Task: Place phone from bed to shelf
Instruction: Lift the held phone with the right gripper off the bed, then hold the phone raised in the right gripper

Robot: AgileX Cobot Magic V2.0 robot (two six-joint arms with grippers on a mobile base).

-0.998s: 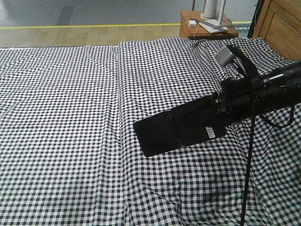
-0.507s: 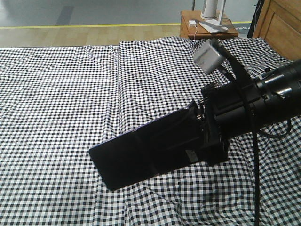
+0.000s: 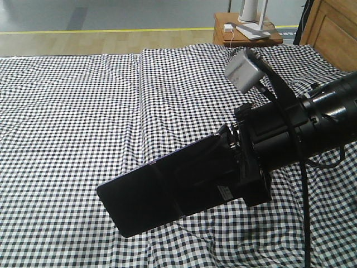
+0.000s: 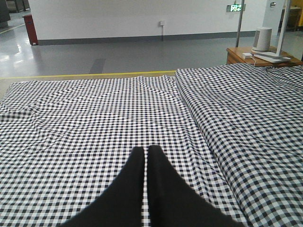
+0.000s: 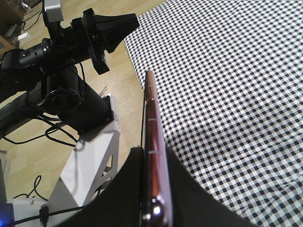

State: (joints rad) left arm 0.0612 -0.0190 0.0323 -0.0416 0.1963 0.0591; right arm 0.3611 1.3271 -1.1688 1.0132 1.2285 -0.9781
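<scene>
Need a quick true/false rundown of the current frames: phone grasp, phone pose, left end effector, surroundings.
1. The right end effector grips the phone. True.
2. The phone lies flat on the bed. False: it is held tilted above the sheet.
3. The left end effector is wide open. False: it is shut, with nothing in it.
4. A wooden nightstand stands beyond the bed. True.
</scene>
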